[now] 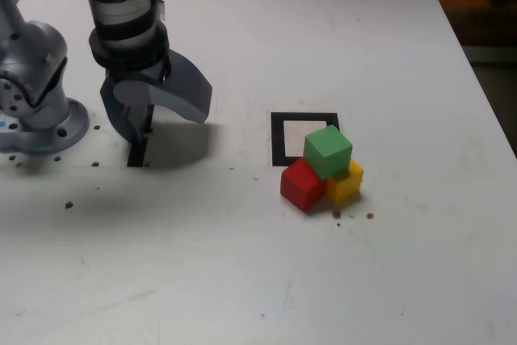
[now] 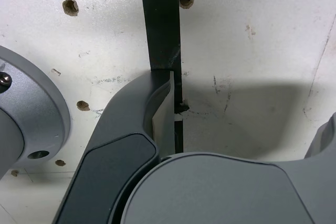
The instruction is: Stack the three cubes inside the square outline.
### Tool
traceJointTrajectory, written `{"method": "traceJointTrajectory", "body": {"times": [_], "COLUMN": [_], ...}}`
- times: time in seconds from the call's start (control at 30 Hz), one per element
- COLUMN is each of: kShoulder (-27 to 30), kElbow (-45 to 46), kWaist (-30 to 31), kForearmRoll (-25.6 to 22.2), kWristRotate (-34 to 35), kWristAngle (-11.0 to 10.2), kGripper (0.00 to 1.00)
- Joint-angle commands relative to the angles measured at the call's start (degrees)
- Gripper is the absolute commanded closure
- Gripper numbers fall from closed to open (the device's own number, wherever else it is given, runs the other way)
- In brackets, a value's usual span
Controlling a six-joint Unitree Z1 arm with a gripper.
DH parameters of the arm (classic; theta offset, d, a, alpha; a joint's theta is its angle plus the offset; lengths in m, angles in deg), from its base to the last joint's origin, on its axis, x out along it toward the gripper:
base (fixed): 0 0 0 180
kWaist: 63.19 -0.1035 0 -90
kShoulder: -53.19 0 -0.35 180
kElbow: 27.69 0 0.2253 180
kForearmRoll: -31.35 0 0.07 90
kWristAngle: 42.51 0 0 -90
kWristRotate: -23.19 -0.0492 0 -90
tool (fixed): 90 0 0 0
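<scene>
Grey two-jaw gripper (image 1: pixel 153 115) hangs over the white desk (image 1: pixel 242 280) near its edge on the exterior view's left, beside the round grey arm base (image 1: pixel 48 123), above a short black tape strip (image 2: pixel 161 24). Jaws spread wide, nothing between them.

The small solid green cube (image 1: pixel 328 150) rests level on top of the small red cube (image 1: pixel 302 183) and the small yellow cube (image 1: pixel 346 183), which sit touching side by side. The pile lies just outside the black tape square outline (image 1: pixel 279 136), at its corner nearest the camera, green overlapping the frame in view. Well apart from the gripper.

Judgement: cubes look rigid, light, smooth-faced, not fragile, narrower than the jaw span. Take green first, pinching two opposite flat side faces from above; a bump could make it slip or knock the lower two.
</scene>
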Motion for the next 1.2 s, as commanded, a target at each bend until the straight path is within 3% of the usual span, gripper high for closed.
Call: {"method": "traceJointTrajectory", "body": {"times": [0.0, 0.4, 0.63, 0.73, 0.9, 1.17], "kShoulder": [-0.4, 1.9, 4.4, 4.5, 2.3, -1.9], "kElbow": [0.1, 2.5, 3.0, -0.1, -10.8, -25.9], "kWaist": [0.1, 0.1, 0.1, 0.1, 0.1, 0.1], "kForearmRoll": [0.1, 0.1, -1.3, -4.8, -16.6, -27.3], "kWristRotate": [0.2, 0.6, 0.6, 0.5, -1.0, -4.9], "kWristAngle": [-0.2, 0.1, -2.3, -3.9, -5.6, -3.9], "kGripper": [0.01, 0.01, 0.01, 0.01, 0.01, 0.01]}}
